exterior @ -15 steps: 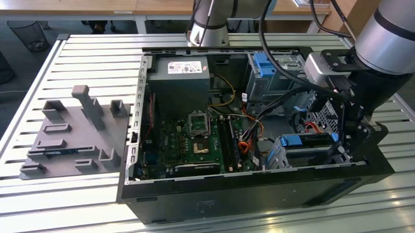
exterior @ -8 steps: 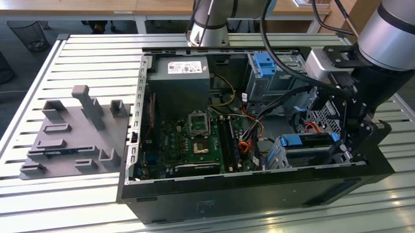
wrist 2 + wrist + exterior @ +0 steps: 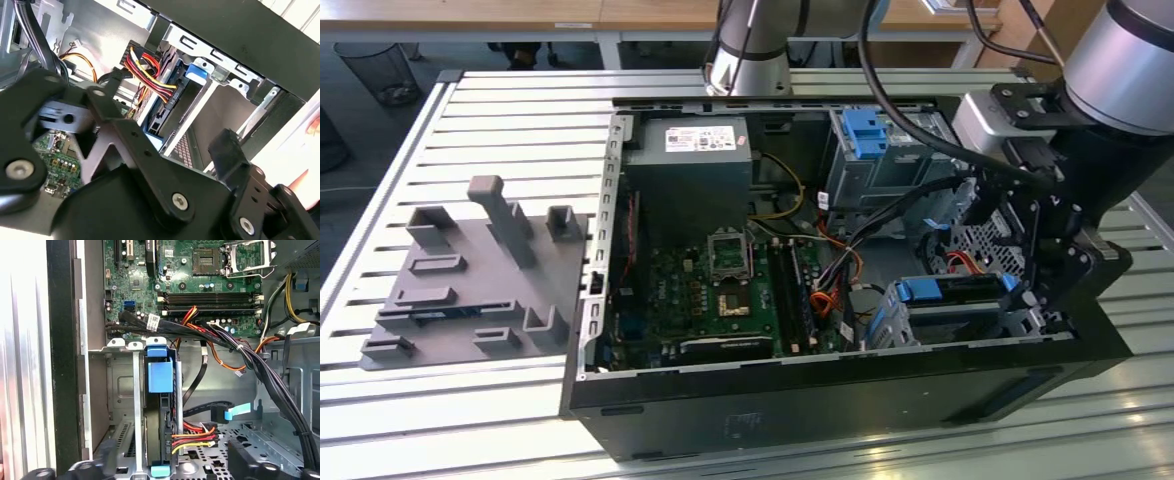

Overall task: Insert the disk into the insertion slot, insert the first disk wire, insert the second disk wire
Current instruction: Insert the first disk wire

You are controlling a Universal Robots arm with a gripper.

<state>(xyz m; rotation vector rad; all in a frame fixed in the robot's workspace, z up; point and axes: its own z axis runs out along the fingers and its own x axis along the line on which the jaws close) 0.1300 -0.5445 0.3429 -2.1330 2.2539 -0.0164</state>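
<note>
Disk (image 3: 160, 375): stands on edge inside the slot (image 3: 120, 390), with its blue carrier tab at the slot's mouth.
Slot: sits in a corner of the open case (image 3: 854, 400). The exterior view shows this, with the disk (image 3: 958, 290) in the slot (image 3: 887, 322).
Tool (image 3: 175, 467): open and holding nothing. In the first wrist view a finger sits on either side of the slot, well apart, with the disk's end between them.
Tool, exterior view (image 3: 1043, 310): reaches down into the case at the slot's far end. The fingers are wide apart.
Fingers (image 3: 227, 145): the second wrist view shows them spread, near the slot (image 3: 235, 75) but not touching the disk (image 3: 165, 110).
Red-yellow wire (image 3: 192, 437): its plug sits against the disk's end in the slot. The second wrist view shows the plug (image 3: 170, 95) seated on the disk edge.
Black wire (image 3: 235, 411): has a blue plug and hangs free beside the slot, apart from the disk.
Motherboard (image 3: 200, 270): lies past the slot's mouth in the first wrist view.
Table (image 3: 494, 120): slatted, and carries the case and so the slot.
Grey fixture (image 3: 467, 280): lies on the table, well away from the slot.
</note>
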